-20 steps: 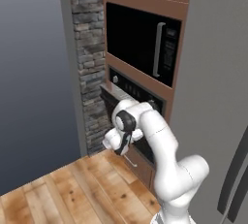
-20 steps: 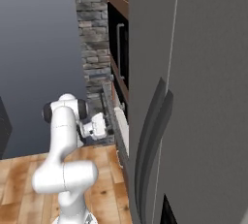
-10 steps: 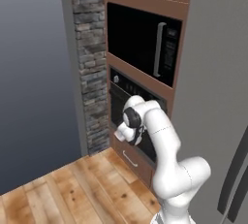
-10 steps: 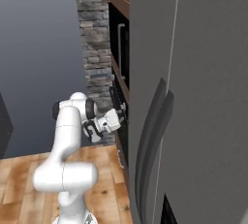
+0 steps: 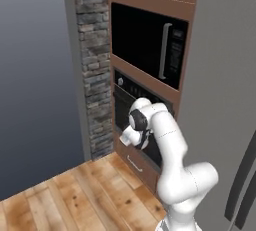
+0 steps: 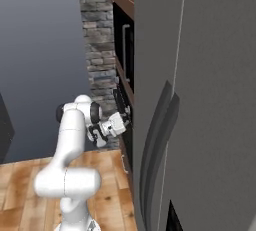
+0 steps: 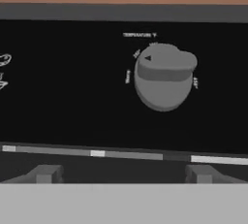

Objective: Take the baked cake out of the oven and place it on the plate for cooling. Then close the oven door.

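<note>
Swung up since earlier, oven door (image 5: 121, 109) now stands shut; jaws (image 6: 129, 119) against it, state unclear.

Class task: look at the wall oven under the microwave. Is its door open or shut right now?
Shut. The oven door stands upright, flush with the cabinet front, with the gripper against it. The hand view faces the control knob.

Stone pillar (image 5: 94, 70) w/ grey wall (image 5: 35, 75) beside, wood floor (image 5: 75, 195), grey fridge (image 6: 200, 100) rt

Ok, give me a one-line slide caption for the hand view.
Close-up of the oven's black control strip, a grey temperature knob right of centre, fingers low in frame.
</note>
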